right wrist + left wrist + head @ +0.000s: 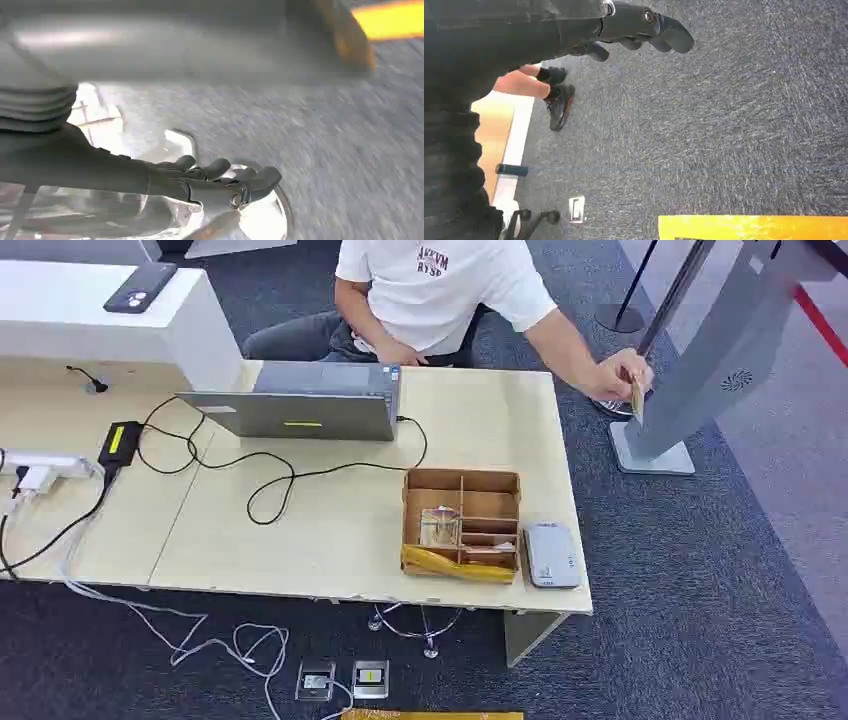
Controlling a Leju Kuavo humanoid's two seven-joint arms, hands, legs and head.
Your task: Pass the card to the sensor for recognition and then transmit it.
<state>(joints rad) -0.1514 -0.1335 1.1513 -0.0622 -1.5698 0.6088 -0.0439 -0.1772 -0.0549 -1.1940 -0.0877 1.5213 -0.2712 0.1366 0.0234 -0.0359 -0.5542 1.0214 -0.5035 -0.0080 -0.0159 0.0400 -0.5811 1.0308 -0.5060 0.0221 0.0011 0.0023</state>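
1. Fingers of the left hand hang loosely spread above the dark carpet with nothing between them; the hand is released.
2. Fingers of the right hand are likewise stretched out and apart, holding nothing, in a blurred wrist view over a shiny pale surface.
3. Away from both robot hands, the card is pinched upright in a person's hand, held just beside the lower part of the grey sensor stand on the floor past the tabletop's far right corner.
4. That person, in a white T-shirt, sits behind the tabletop and reaches out sideways toward the stand.
5. Near the tabletop's front right edge sits a cardboard box with dividers, holding small items and a yellow packet along its front.
6. Just beside the box, on its right, lies a small grey card reader.
7. Farther back stands a grey laptop, its black cable looping across the wood toward a black power adapter on the left.
8. At the left edge lies a white power strip.
9. On the raised white counter at the back left lies a dark phone.
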